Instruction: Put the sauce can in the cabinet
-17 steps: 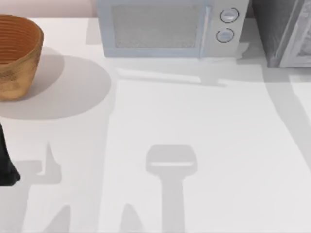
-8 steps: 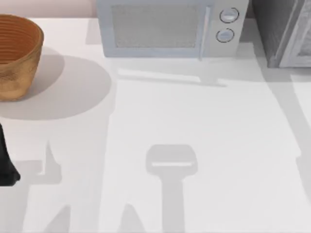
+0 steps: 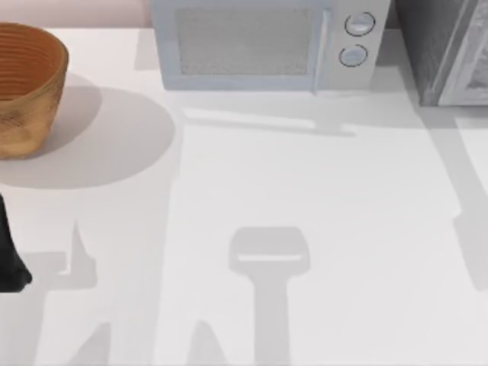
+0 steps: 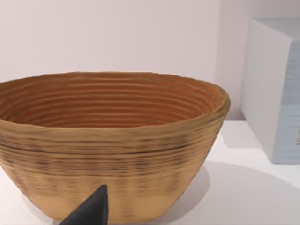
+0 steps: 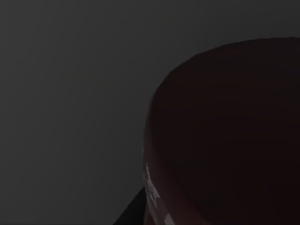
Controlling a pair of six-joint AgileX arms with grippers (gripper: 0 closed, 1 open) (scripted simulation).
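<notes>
Right wrist view is dark. The arm shadow beside the grey speckled boxy cabinet [image 3: 442,46] has shifted (grip states untellable), suggesting placing underway.

A glossy black AgileX left arm [image 3: 9,259] tapers at the table's left edge. Its left gripper's fingertip [image 4: 91,211] is a dark, matte wedge

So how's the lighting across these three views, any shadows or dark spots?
Top view: evenly lit, soft grey shadows on the table, a round one beside the basket. Left wrist view: bright, basket shadowing the tabletop. Right wrist view: dark.
</notes>
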